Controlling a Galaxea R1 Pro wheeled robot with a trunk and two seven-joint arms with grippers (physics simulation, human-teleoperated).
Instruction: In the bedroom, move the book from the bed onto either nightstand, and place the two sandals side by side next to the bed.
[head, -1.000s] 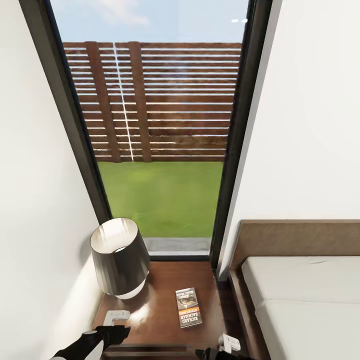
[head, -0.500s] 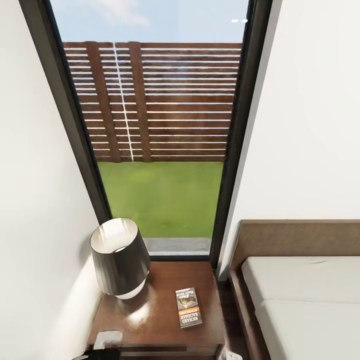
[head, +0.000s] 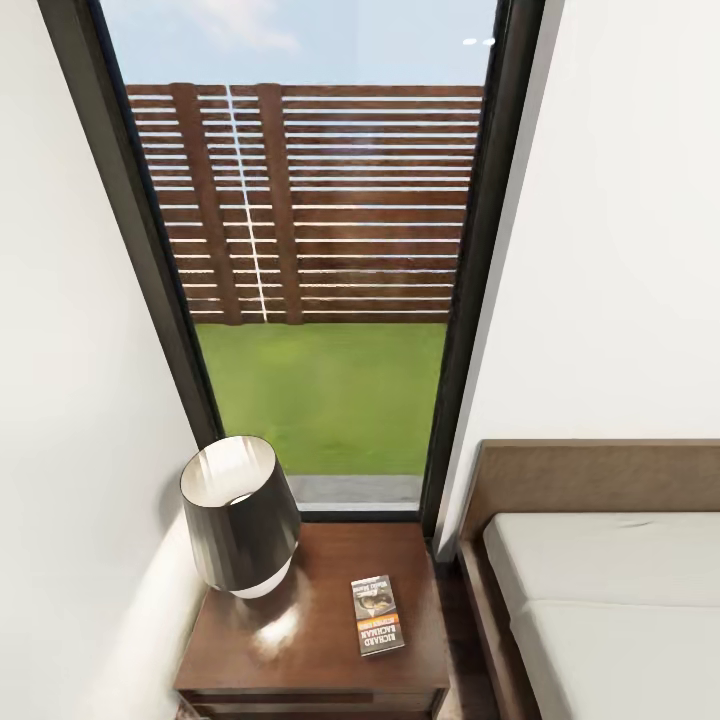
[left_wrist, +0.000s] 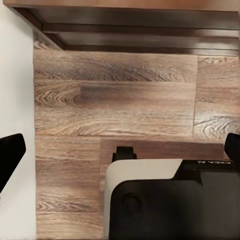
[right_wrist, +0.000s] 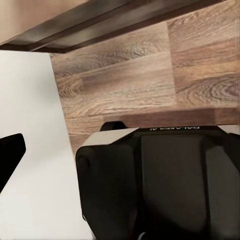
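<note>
The book (head: 378, 615) lies flat on the glossy top of the nightstand (head: 320, 640), toward its right half and a little nearer the front edge, orange band and white lettering facing up, well clear of the edges. Sharing that top is a lamp (head: 240, 515) with a dark shade, standing upright at the far left corner, apart from the book, its glow reflected in the wood. Right of the nightstand sits the bed (head: 610, 590), greyish-brown headboard against the white wall, pale mattress smooth and bare as far as it shows. Behind the nightstand rises a tall dark-framed window (head: 320, 270), green grass and a slatted brown fence beyond it under a pale sky; white walls close in on both sides. Down below, the left wrist camera looks at wood-plank floor (left_wrist: 115, 100) with the dark underside of furniture at the far side, and a dark fingertip (left_wrist: 10, 155) shows at each side edge, so the left gripper (left_wrist: 120, 150) stands wide, nothing between. The right wrist camera sees plank floor too, a white surface beside it, and one dark fingertip (right_wrist: 10, 152) at the edge; whether that gripper is spread or closed, I cannot tell.
</note>
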